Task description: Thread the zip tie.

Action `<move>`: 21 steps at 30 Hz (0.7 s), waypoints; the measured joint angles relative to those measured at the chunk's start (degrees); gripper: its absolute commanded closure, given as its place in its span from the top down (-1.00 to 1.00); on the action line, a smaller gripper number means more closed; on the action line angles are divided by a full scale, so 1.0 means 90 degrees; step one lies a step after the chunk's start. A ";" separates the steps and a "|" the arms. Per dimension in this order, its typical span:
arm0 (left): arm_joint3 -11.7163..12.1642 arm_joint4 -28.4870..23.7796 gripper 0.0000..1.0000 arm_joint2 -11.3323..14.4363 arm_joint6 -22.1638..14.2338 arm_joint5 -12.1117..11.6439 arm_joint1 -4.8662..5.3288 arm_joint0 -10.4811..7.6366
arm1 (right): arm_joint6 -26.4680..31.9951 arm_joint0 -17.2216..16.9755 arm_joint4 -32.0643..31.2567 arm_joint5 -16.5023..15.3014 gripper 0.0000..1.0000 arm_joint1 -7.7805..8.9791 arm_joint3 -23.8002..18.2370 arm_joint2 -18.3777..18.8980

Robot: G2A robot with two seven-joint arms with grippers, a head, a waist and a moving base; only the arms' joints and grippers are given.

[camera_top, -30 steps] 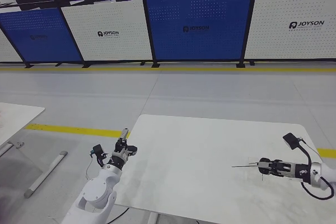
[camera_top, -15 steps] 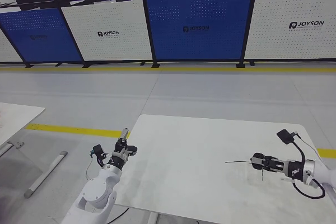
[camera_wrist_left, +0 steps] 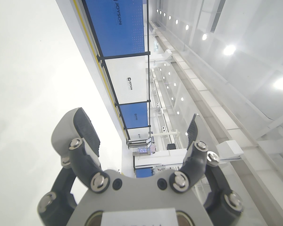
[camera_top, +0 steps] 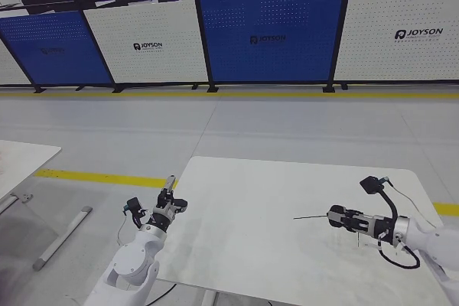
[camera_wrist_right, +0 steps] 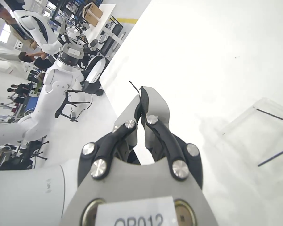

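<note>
My right gripper [camera_top: 330, 216] hung over the right part of the white table [camera_top: 252, 229], its jaws pressed together on the zip tie [camera_top: 312, 217]. The thin black tie stuck out from the fingertips toward the middle of the table, above the surface and not touching it. From my right wrist, the closed right gripper [camera_wrist_right: 141, 92] showed a short dark end of the zip tie [camera_wrist_right: 133, 85] poking past the pads, with the pale table [camera_wrist_right: 202, 36] spread beyond it.

My left gripper [camera_top: 169, 183] stood at the table's left edge, near the far corner, fingers pointing away from me. Seen from its own wrist, the left gripper [camera_wrist_left: 139, 123] stood wide open and held nothing, with the table [camera_wrist_left: 26, 59] to one side and the ceiling lights [camera_wrist_left: 228, 49] to the other.

A broad stretch of bare tabletop lay between the two grippers, which were well apart. On the table beside my right gripper lay a clear flat piece [camera_wrist_right: 250, 128], tray or sleeve I could not tell, and on it a thin dark strip [camera_wrist_right: 272, 116].

Beyond the far edge ran grey floor [camera_top: 291, 122] marked with a yellow line [camera_top: 99, 177], then a row of blue and white pegboard panels [camera_top: 268, 38]. A second white table [camera_top: 15, 157] stood off to the left, across a gap of floor.
</note>
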 measured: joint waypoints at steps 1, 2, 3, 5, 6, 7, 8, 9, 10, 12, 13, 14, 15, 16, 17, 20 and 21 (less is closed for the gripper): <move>0.0000 0.0000 1.00 0.0000 0.0000 0.0000 0.0000 0.0000 | 0.0000 0.0000 0.0000 0.0000 -1.00 0.0000 0.0000 0.0000; 0.0000 0.0000 1.00 0.0000 0.0000 0.0000 0.0000 0.0000 | -0.0001 0.0000 0.0000 0.0000 -1.00 0.0000 0.0000 0.0000; 0.0000 0.0000 1.00 0.0000 0.0000 0.0000 0.0000 0.0000 | -0.0001 0.0000 0.0000 0.0000 -1.00 0.0000 0.0000 0.0000; 0.0000 0.0000 1.00 0.0000 0.0000 0.0000 0.0000 0.0000 | -0.0001 0.0000 0.0000 0.0000 -1.00 0.0000 0.0000 0.0000; 0.0000 0.0000 1.00 0.0000 0.0000 0.0000 0.0000 0.0000 | -0.0001 0.0000 0.0000 0.0000 -1.00 0.0000 0.0000 0.0000; 0.0000 0.0000 1.00 0.0000 0.0000 0.0000 0.0000 0.0000 | -0.0001 0.0000 0.0000 0.0000 -1.00 0.0000 0.0000 0.0000; 0.0000 0.0000 1.00 0.0000 0.0000 0.0000 0.0000 0.0000 | -0.0001 0.0000 0.0000 0.0000 -1.00 0.0000 0.0000 0.0000; 0.0000 0.0000 1.00 0.0000 0.0000 0.0000 0.0000 0.0000 | -0.0002 0.0000 0.0000 0.0000 -1.00 0.0000 0.0000 0.0000; 0.0000 0.0000 1.00 0.0000 0.0000 0.0000 0.0000 0.0000 | -0.0003 -0.0001 0.0002 0.0000 -1.00 0.0000 0.0001 0.0001; 0.0000 0.0000 1.00 0.0000 0.0000 0.0000 0.0000 0.0000 | -0.0120 -0.0067 0.0117 -0.0065 -1.00 -0.0009 0.0005 0.0028; 0.0000 0.0000 1.00 0.0000 0.0000 0.0000 0.0000 0.0000 | -0.0133 -0.0095 0.0241 -0.0173 -1.00 -0.0013 0.0017 0.0043; 0.0000 0.0000 1.00 0.0000 0.0000 0.0000 0.0000 0.0000 | -0.0010 -0.0105 0.0441 -0.0370 -1.00 -0.0015 0.0066 0.0064; 0.0000 0.0000 1.00 0.0000 0.0000 0.0000 0.0000 0.0000 | 0.0154 -0.0088 0.0591 -0.0513 -1.00 -0.0017 0.0114 0.0073; 0.0000 0.0000 1.00 0.0000 0.0000 0.0000 0.0000 0.0000 | 0.0325 -0.0046 0.0703 -0.0597 -1.00 -0.0021 0.0149 0.0074; 0.0000 0.0000 1.00 0.0000 0.0000 0.0000 0.0000 0.0000 | 0.0499 0.0026 0.0739 -0.0620 -1.00 -0.0030 0.0165 0.0058; 0.0000 0.0000 1.00 0.0000 0.0000 0.0000 0.0000 0.0000 | 0.0617 0.0177 0.0374 -0.0601 -1.00 -0.0075 0.0025 -0.0097; 0.0000 0.0000 1.00 0.0000 0.0000 0.0000 0.0000 0.0000 | 0.0627 0.0212 0.0225 -0.0599 -1.00 -0.0089 -0.0039 -0.0158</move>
